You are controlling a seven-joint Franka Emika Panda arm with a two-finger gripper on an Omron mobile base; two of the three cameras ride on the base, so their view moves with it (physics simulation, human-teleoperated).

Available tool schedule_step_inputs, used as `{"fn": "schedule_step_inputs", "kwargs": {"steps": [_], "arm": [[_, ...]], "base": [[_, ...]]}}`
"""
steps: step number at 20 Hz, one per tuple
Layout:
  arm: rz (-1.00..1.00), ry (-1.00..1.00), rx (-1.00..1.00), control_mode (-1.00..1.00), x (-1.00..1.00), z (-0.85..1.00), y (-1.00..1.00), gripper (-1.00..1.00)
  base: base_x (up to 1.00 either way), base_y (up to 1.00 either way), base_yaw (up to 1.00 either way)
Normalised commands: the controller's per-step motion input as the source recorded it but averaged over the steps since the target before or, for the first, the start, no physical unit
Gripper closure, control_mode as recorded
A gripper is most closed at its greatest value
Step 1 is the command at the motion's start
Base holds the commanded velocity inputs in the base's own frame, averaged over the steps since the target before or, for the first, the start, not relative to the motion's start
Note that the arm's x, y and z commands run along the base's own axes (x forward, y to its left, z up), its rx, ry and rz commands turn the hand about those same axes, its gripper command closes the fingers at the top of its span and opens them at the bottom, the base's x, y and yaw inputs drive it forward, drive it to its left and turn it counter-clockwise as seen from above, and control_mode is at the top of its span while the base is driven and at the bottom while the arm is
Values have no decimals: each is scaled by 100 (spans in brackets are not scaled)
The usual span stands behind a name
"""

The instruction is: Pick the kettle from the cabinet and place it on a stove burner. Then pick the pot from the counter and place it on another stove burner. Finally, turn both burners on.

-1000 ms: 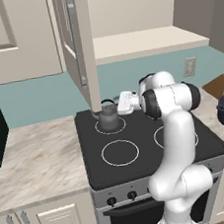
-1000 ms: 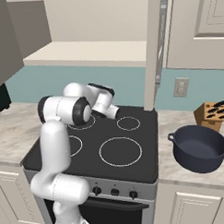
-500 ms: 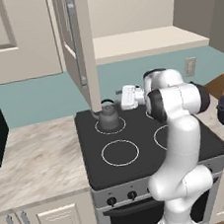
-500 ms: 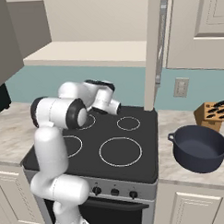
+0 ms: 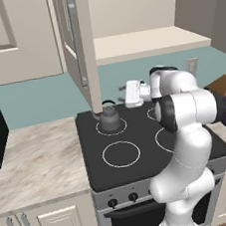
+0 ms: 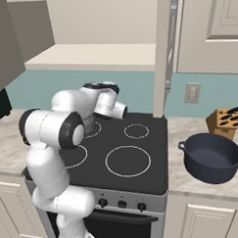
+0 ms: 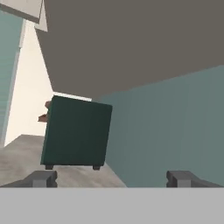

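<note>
kettle: [image 5: 109, 118] upright on rear-left burner [image 5: 111, 128], under open cabinet door [image 5: 79, 44]; looks placed, step 1 done
gripper: [image 5: 125, 94] beside kettle, apart from it, holding nothing; jaws wide apart, tips far apart in hand view
pot: [image 6: 211, 157] on counter [image 6: 197, 174] right of stove, untouched; prob next pick
other burners: free for pot

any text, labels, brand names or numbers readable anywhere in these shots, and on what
None: no words, numbers or brand marks can be read.
The oven knobs carry no legible markings.
The kettle, the pot, the knife block and the dark green box are plain.
</note>
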Motion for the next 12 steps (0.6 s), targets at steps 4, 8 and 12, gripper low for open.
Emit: {"fn": "schedule_step_inputs", "kwargs": {"steps": [4, 8, 12], "arm": [[0, -7, -5, -100, -46, 25, 0, -100], [0, -7, -6, -100, -44, 18, 0, -100], [0, -7, -7, -100, -41, 15, 0, -100]], "base": [[0, 0, 0], [0, 0, 0], [0, 0, 0]]}}
